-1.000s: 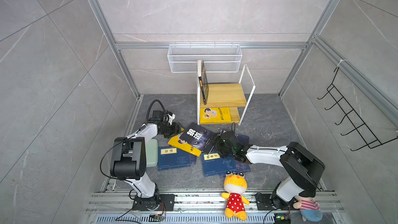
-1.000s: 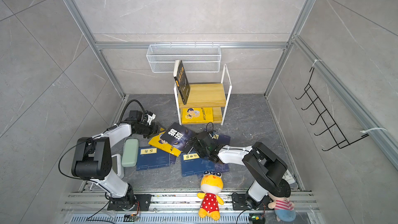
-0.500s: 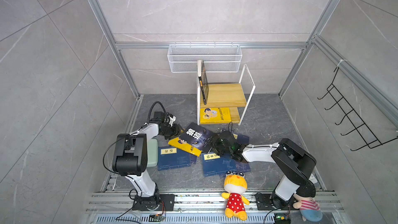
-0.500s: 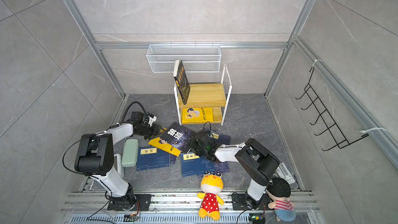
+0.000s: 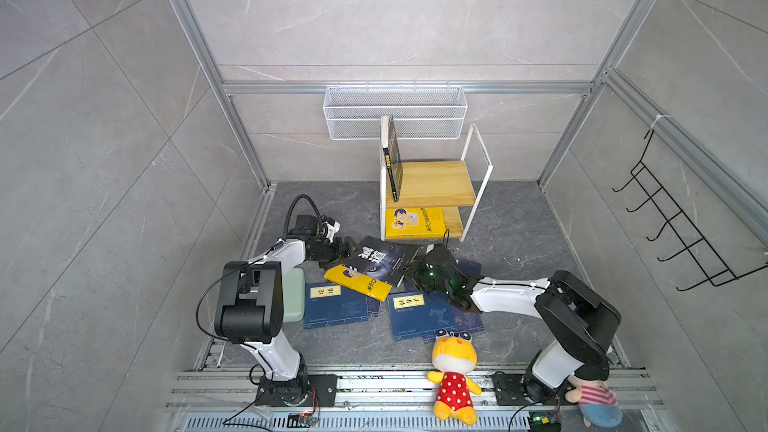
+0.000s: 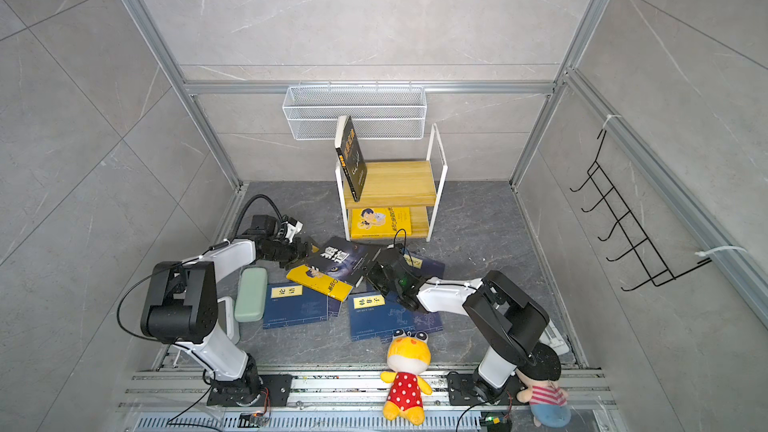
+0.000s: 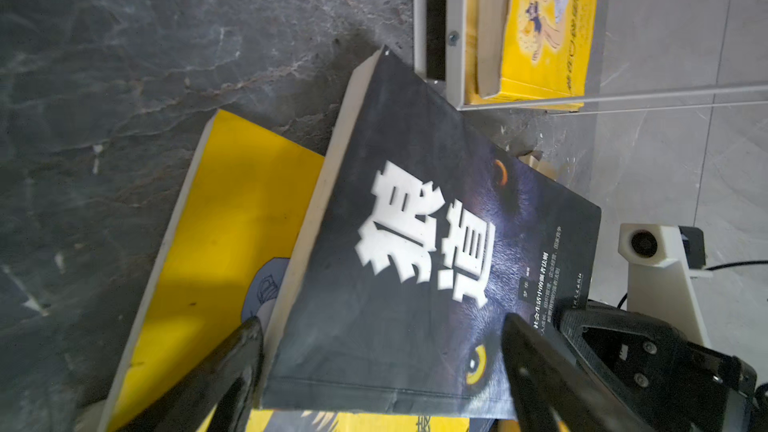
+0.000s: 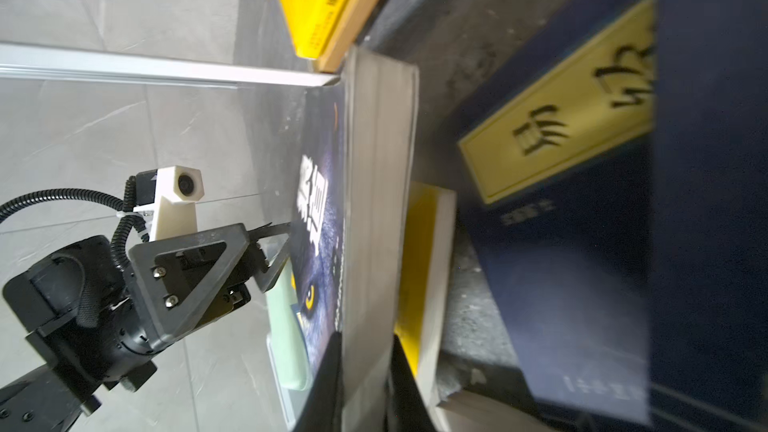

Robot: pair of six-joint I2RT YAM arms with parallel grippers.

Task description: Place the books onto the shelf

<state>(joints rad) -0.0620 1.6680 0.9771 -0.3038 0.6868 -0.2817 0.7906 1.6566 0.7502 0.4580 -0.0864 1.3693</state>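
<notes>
Wolf book [image 5: 380,261] atop yellow book [image 5: 358,283] in floor pile, 7 o'clock from shelf [image 5: 432,182]. Left claw [image 5: 348,249] at its 9 o'clock, spread wide over cover's end. Right claw [image 5: 412,275] at its 3 o'clock, clamped on page edge. Clamping fingers [image 8: 328,388] visible in both wrist views; hidden in both top views. Both arms stretched low, pointed at book.

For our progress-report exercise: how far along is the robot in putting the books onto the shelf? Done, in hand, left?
Done: a black book leans on the top board of the shelf; a cartoon-boy book lies on the lower board. In hand: the right gripper pinches the wolf-face book; the left gripper is open at its opposite edge. Left: a yellow book and navy books on the floor.
</notes>
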